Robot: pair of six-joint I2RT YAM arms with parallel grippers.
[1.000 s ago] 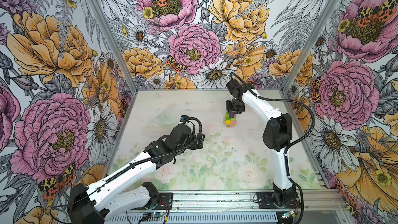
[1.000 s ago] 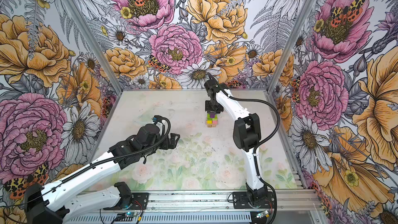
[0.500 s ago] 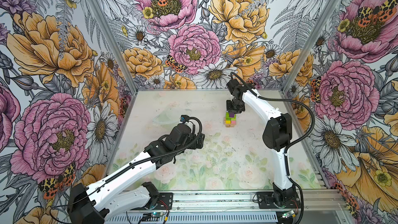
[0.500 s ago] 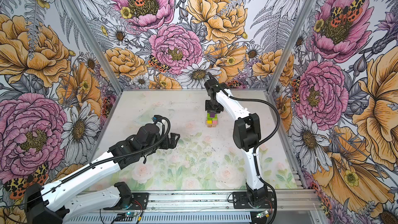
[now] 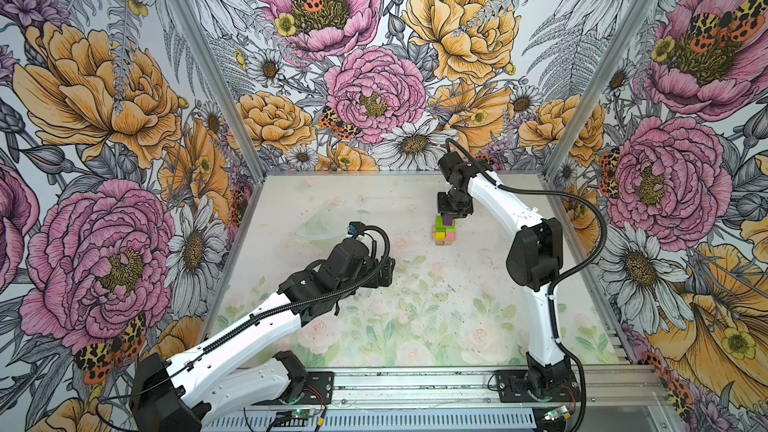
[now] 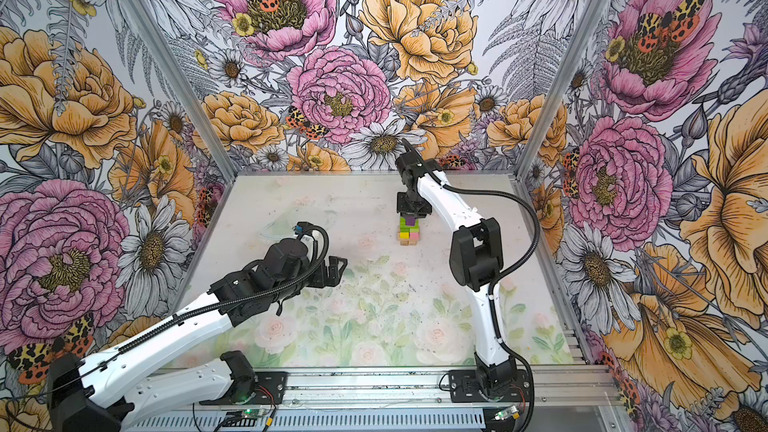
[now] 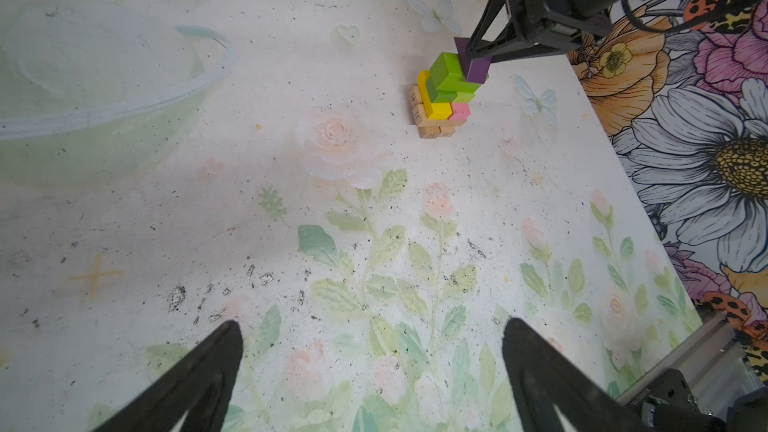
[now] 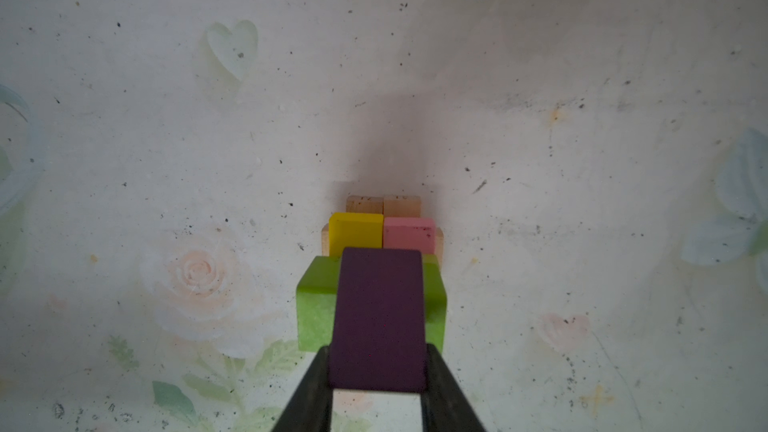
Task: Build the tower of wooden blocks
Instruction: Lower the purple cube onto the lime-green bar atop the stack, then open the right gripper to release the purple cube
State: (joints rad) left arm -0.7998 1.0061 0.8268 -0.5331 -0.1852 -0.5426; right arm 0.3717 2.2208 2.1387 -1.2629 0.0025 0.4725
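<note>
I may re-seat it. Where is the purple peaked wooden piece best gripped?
The purple peaked wooden piece: across its flat opposite sides, from above, as the right gripper holds it. It tops the green wooden blocks, so lower approaches risk knocking them.

I am two arms of smooth white shells joined by chunky matte-black housings. Along my left arm (image 5: 241, 338) a ribbed black hose is clipped to the shell, beside a row of small dark dots. My right arm (image 5: 540, 326) wears the same kind of hose (image 5: 557, 193), and a small blue plug (image 5: 354, 226) sits by my left wrist. My left pincer (image 7: 372, 326) and right pincer (image 7: 473, 54) are black, with flat, tapering fingers. Each arm rises from a black base plate (image 5: 511, 386) dotted with screws.
</note>
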